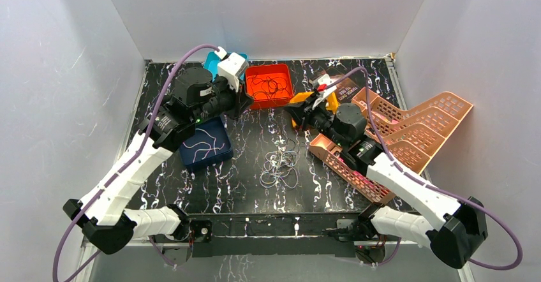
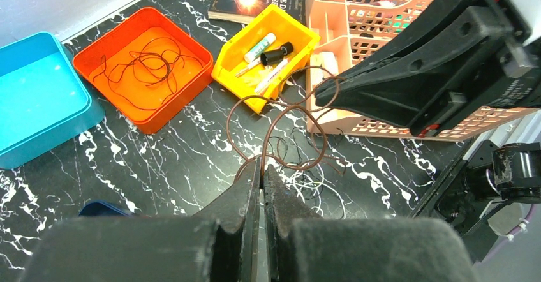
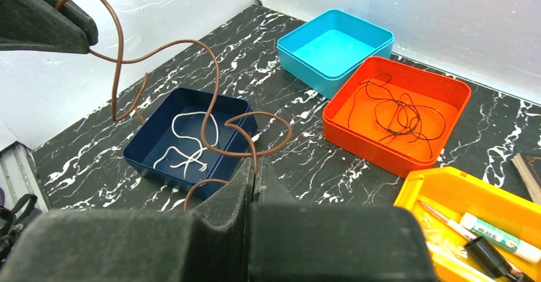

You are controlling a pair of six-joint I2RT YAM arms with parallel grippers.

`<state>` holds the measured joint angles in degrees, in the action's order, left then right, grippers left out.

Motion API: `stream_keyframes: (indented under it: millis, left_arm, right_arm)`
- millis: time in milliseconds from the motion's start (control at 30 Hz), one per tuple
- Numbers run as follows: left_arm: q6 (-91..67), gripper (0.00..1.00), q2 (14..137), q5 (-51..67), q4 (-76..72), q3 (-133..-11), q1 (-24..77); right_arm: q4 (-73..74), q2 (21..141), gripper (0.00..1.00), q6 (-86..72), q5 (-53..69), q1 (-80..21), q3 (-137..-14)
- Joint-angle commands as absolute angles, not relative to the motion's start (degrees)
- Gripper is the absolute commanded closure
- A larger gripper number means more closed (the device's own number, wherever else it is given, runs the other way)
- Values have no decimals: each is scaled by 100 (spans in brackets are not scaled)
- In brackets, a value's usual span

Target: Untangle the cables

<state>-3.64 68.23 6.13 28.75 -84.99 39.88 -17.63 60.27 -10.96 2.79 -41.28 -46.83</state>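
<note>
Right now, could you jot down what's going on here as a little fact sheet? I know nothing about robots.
Left hand: shut on the brown cable
Right hand: shut on the same cable
Brown cable: strung in loops between both hands
Tangled pile: on the table, centre
Orange tray: holds dark cables
Navy tray: holds white cables
Teal tray: empty

On the marbled table point(image 1: 242, 189), top centre: teal box point(image 1: 208, 60), orange tray point(image 1: 290, 84), yellow bin point(image 1: 304, 96), book point(image 1: 338, 84); navy tray point(image 1: 207, 161) left, pink basket point(image 1: 440, 113) right.

Bright, even overhead light, soft shadows, left hand point(image 2: 261, 166) blurred up close.
</note>
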Motion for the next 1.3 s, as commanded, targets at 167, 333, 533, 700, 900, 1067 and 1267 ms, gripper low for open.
stream_keyframes:
  millis: [167, 333, 533, 700, 900, 1067, 1267]
  left_arm:
    - [-327, 100, 6638, 358, 2866, -8407, 3998]
    - [-322, 100, 6572, 254, 2898, -8323, 3997]
    - [-351, 85, 6506, 240, 2893, -8213, 3998]
    - [-359, 84, 6440, 111, 2908, -8117, 3999]
    - [-367, 59, 6299, -188, 2981, -7938, 3999]
    - [-559, 48, 6300, -664, 3070, -7605, 3999]
    - [-957, 37, 6094, -1506, 3056, -7018, 3999]
  right_arm:
    - [-1234, 5506, 100, -897, -312, -4146, -4885]
    - [-967, 5475, 100, -918, -723, -4146, -4977]
    - [-729, 5593, 100, -939, -824, -4143, -5280]
    - [-478, 5846, 100, -947, -1033, -4141, -5657]
    - [-369, 6384, 100, -920, -1212, -4148, -6147]
    - [-326, 7118, 100, -955, -1668, -4117, -6752]
    - [-565, 8133, 100, -1087, -1400, -3841, -7520]
